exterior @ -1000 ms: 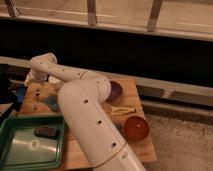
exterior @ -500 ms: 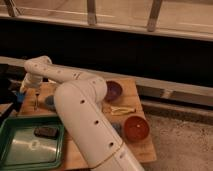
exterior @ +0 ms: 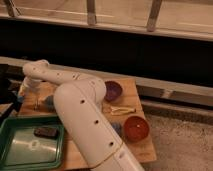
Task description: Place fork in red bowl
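Observation:
The fork (exterior: 36, 102) shows as a slim silvery sliver lying on the left part of the wooden table (exterior: 145, 145). My gripper (exterior: 21, 94) hangs open at the table's left end, just left of the fork, with nothing seen in it. The white arm reaches from the bottom middle up and leftward. The red bowl (exterior: 136, 128) sits at the table's front right, far from the gripper, and its inside is bare.
A purple bowl (exterior: 113, 90) stands at the back middle. A pale yellow utensil (exterior: 123, 109) lies between the two bowls. A green tray (exterior: 12, 155) at the front left holds a dark object (exterior: 45, 132). A dark wall and railing run behind.
The arm's wrist end has swung a little to the left and slightly down, toward the table's left end. The bowls and utensils have not moved.

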Action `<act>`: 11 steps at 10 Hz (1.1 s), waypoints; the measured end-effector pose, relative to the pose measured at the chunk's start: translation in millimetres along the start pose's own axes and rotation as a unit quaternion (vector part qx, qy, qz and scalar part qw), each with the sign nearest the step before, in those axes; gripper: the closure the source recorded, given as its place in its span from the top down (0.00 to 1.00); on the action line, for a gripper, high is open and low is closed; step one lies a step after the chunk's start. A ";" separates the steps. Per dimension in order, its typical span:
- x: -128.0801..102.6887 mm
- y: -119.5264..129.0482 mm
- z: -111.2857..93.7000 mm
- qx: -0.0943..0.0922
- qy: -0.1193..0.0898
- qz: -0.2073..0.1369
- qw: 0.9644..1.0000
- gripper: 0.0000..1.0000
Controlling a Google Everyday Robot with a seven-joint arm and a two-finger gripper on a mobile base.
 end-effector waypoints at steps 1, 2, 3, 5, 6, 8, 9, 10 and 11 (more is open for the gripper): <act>0.6 1.9 0.9 -0.001 0.001 -0.001 1.000 0.65; -0.2 1.6 0.7 -0.001 0.001 0.001 1.000 0.65; 0.0 -0.6 4.1 -0.001 0.007 0.005 1.000 0.65; 5.7 -6.0 20.3 -0.002 0.022 0.010 1.000 0.65; 8.2 -12.1 25.7 -0.001 0.028 0.016 0.999 0.65; 12.7 -23.6 29.3 0.008 0.038 0.025 0.999 0.65; 13.9 -25.5 28.9 0.013 0.039 0.029 0.999 0.65; 13.6 -29.2 26.8 0.017 0.039 0.032 0.999 0.65; 12.0 -32.4 25.2 0.020 0.038 0.034 0.999 0.65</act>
